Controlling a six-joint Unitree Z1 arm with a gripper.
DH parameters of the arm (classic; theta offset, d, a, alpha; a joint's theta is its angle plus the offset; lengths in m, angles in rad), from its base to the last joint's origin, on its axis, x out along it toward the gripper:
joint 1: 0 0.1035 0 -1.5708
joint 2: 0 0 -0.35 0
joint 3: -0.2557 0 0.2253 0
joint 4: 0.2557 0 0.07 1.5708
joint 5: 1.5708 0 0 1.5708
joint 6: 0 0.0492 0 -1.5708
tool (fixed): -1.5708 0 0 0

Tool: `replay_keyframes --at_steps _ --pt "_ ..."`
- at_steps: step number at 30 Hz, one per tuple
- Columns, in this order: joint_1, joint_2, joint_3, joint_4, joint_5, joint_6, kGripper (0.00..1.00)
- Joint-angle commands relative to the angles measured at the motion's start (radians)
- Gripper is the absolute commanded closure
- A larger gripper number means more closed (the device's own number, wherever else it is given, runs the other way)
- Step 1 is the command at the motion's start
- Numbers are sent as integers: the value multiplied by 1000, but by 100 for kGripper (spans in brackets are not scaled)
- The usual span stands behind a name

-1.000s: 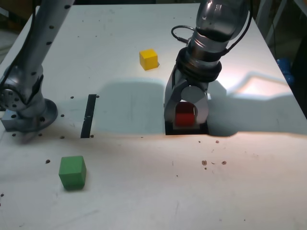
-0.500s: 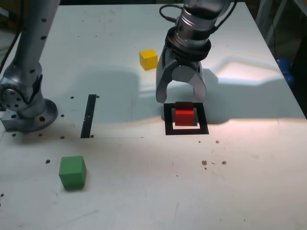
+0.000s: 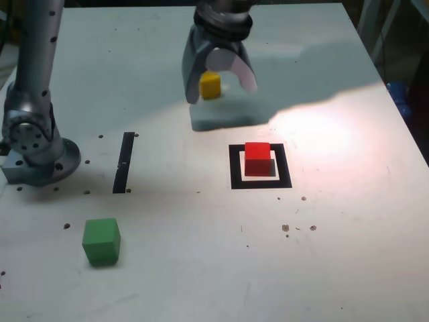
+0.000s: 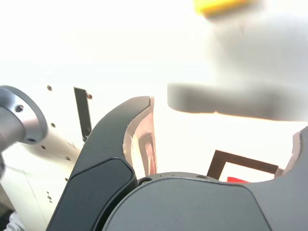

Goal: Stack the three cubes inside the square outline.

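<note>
We see the gripper (image 3: 219,82) raised above the worktop (image 3: 201,268) with its fingers (image 3: 192,74) spread apart and empty, the yellow cube (image 3: 210,85) showing between them at the far side. The red cube (image 3: 257,159) sits inside the square outline (image 3: 261,184), close to its near edge. The green cube (image 3: 101,240) rests alone toward the exterior view's near left, in front of the black tape strip (image 3: 125,162).

A red cube (image 3: 257,155) sits in the black-framed, white-centred square outline (image 3: 261,182); other cubes are yellow (image 3: 210,84) and green (image 3: 101,239).
</note>
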Motion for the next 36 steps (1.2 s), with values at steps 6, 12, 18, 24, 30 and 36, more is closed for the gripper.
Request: replay_keyframes --at_steps 6,12,18,24,30,36 --pt "157 2 22 -30 19 89 1" --pt "223 40 16 -68 25 137 1" --pt "262 80 -1 -96 20 163 3" --pt "276 118 -23 -105 19 169 17" --pt "276 146 -26 -126 23 165 52" --pt "276 148 -21 -141 30 164 70"
